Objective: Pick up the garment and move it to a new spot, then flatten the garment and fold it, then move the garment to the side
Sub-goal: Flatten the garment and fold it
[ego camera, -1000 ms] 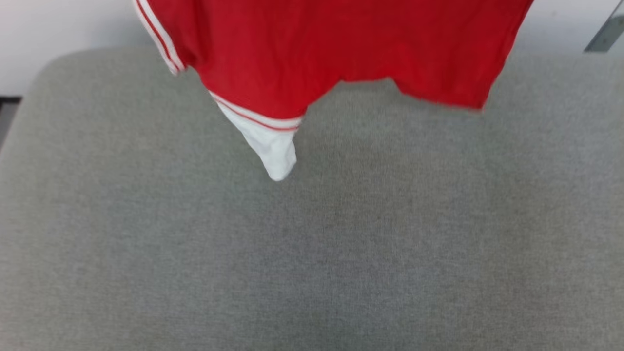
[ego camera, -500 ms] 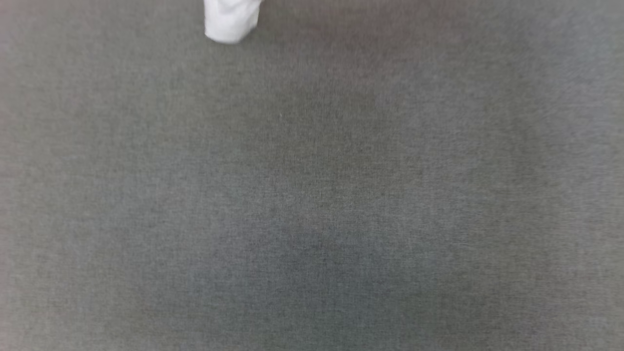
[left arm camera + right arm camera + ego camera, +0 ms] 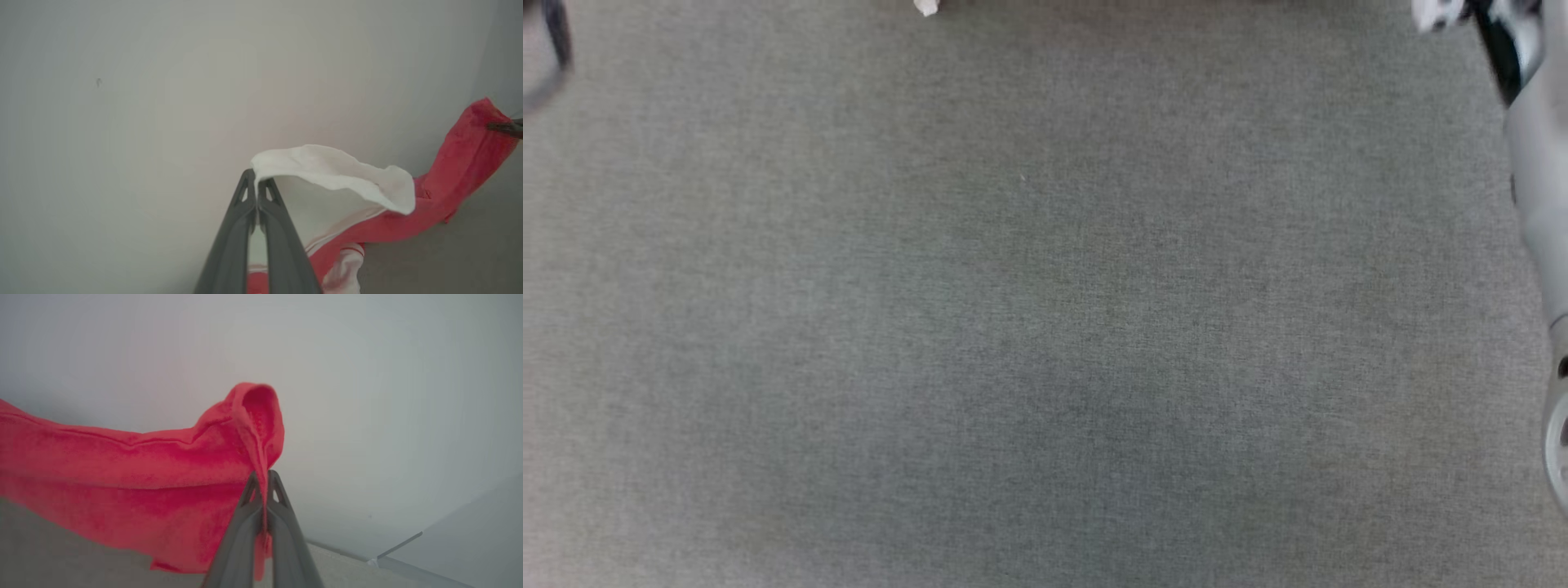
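**Now the shirt hangs above the head view, stretched between both arms**

A second ago the garment's red hem and one white sleeve hung across the top of the head view, with the tabletop's far edge and the wall behind them. That whole view has since shifted, so the camera has moved. Whether the cloth also rose cannot be told from it. Only a white scrap of the garment (image 3: 925, 6) pokes in at the top edge, and a pale forearm (image 3: 1535, 204) runs down the right side.

The left gripper (image 3: 256, 179) is pinched tight on the edge of the white sleeve (image 3: 327, 167). The right gripper (image 3: 263, 477) is clamped on a fold of the red body (image 3: 143, 473). The shirt sags in a band between them, in the air.

By my reading the carry to a new spot is under way, and laying out flat comes next.

The tabletop (image 3: 1045, 327) is covered in grey woven fabric. A plain pale wall (image 3: 122, 102) stands behind, and a thin seam (image 3: 400, 543) crosses low in the right wrist view.
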